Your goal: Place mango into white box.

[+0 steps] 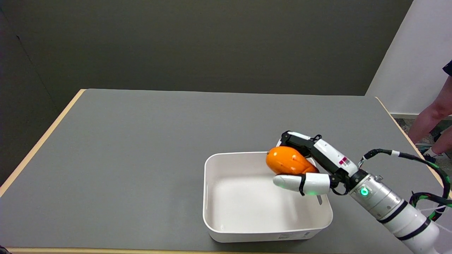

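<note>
The right hand (310, 165) held the orange mango (287, 160) between its fingers, over the far right corner of the white box (226, 225), which stood near the table's (141, 141) near edge, apparently positioned for release inside.

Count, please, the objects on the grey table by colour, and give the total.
Orange: 1, the smooth oval orange mango, held by the right hand above the box.
White: 1, the rectangular white plastic box, nothing lying inside.
Total: 2
</note>
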Available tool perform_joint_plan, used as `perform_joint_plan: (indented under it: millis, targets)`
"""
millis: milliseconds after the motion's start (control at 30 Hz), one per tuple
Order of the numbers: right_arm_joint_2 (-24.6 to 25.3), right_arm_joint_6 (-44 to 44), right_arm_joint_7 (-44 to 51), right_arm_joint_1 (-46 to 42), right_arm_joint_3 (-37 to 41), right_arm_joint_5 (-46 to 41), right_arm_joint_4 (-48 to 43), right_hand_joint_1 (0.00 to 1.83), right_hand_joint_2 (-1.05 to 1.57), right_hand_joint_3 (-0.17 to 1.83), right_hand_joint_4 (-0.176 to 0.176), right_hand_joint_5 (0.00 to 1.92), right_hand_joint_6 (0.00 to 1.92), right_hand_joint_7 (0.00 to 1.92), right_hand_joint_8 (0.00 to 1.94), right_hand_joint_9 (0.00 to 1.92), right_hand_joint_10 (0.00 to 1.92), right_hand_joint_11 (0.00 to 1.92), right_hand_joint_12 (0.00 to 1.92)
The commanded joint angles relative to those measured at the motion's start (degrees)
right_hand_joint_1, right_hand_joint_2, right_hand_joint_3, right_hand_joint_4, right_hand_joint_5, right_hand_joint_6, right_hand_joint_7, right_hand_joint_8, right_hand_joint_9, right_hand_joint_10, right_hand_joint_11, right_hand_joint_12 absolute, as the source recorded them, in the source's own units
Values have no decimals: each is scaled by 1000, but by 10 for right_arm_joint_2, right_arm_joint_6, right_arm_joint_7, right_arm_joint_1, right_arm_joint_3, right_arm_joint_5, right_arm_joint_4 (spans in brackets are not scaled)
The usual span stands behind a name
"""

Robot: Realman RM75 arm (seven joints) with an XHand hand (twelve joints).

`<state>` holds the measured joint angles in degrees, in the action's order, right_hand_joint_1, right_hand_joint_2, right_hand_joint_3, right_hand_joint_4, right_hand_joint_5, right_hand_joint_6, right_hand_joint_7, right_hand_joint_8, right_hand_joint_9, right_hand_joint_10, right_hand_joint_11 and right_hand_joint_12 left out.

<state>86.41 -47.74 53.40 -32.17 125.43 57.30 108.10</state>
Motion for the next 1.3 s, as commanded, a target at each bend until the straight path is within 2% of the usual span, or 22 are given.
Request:
perform_joint_plan:
  millis: [33, 333, 633, 700, 767, 800, 833, 967, 1033, 1067, 1100, 1133, 1200, 1300]
  targets:
    - [21, -134, 17, -20, -18, -50, -28, 1184, 1042, 491, -176, 674, 1515, 728, 1560, 967, 1921, 859, 1921]
    - [11, -78, 16, -10, -64, -18, -21, 1183, 1042, 495, -176, 672, 1520, 726, 1564, 968, 1921, 871, 1921]
    - [-23, -52, 16, 21, -94, -6, -20, 1186, 1067, 439, -175, 657, 1507, 725, 1541, 914, 1877, 798, 1921]
    - [-28, -52, 16, 27, -94, -2, -17, 1348, 911, 513, -130, 503, 1158, 875, 1293, 845, 1439, 557, 1921]
    - [-30, -52, 16, 29, -93, 1, -14, 978, 678, 899, -121, 272, 649, 578, 830, 606, 1289, 534, 1921]
    - [-30, -52, 16, 29, -92, 2, -11, 875, 643, 921, -119, 213, 544, 459, 699, 478, 1208, 545, 1869]
    - [-30, -52, 16, 29, -89, 3, -9, 799, 628, 901, -119, 173, 483, 358, 603, 359, 1133, 560, 1809]
    - [-31, -52, 13, 26, -87, 4, -8, 660, 601, 843, -115, 98, 371, 163, 441, 131, 943, 457, 1730]
    - [-31, -52, 4, 23, -85, 4, -9, 633, 580, 847, -114, 75, 358, 100, 426, 75, 871, 406, 1709]
    - [-32, -54, 2, 23, -84, 4, -10, 641, 577, 870, -114, 65, 355, 77, 425, 64, 840, 392, 1658]
    - [-32, -55, 1, 22, -84, 4, -12, 680, 606, 942, -116, 41, 332, 34, 392, 43, 778, 396, 1441]
    - [-32, -56, 1, 22, -82, 4, -12, 664, 609, 958, -115, 38, 304, 20, 352, 28, 745, 372, 1378]
    - [-32, -56, 1, 21, -79, 4, -12, 537, 563, 893, -110, 65, 234, 36, 251, 1, 724, 272, 1507]
    - [-32, -56, 1, 22, -74, 0, -11, 536, 543, 865, -122, 55, 213, 15, 212, -1, 695, 253, 1476]
